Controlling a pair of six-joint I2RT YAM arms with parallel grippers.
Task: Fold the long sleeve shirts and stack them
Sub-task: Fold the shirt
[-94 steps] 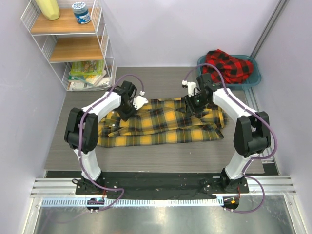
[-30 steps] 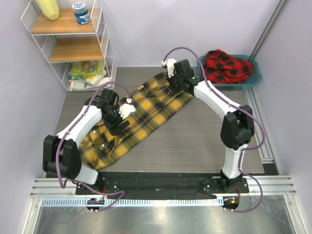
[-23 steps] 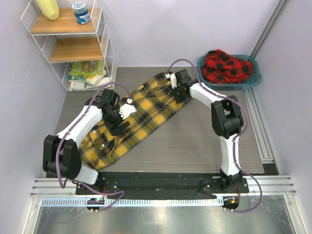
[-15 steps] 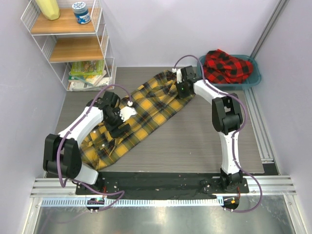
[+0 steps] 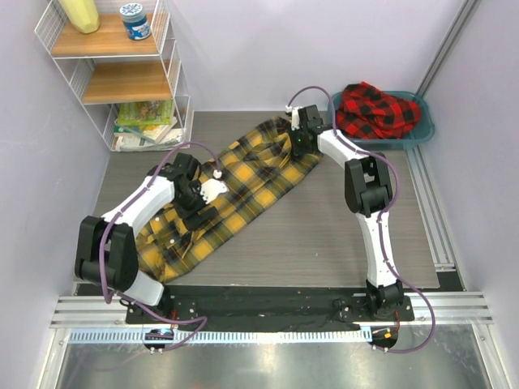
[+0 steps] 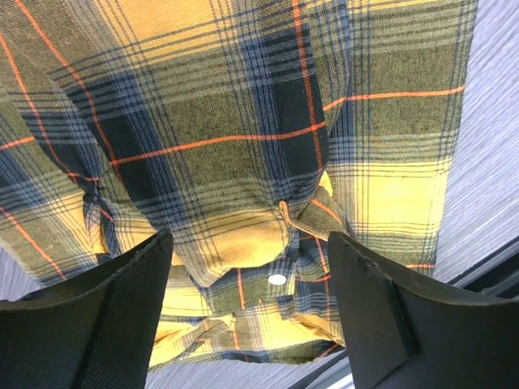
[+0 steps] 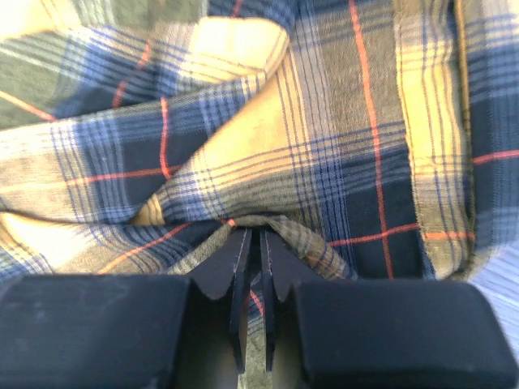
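Yellow-and-black shirt (image 5: 235,190) lies diagonally on the tabletop (image 5: 324,227); red shirt (image 5: 377,107) sits in the basin (image 5: 427,134). Left wrist: left hand (image 6: 250,243) spread above the plaid. Right wrist: right hand (image 7: 253,243) pinches a thin fold, which may slip when pulled.

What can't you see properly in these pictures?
- Top view: red shirt is bunched in the basin; sleeves and collar hidden.
- Top view: right gripper tips hidden under its own wrist.
- Wrist views: yellow shirt cut off by the top edge.
- Top view: jar label too small.
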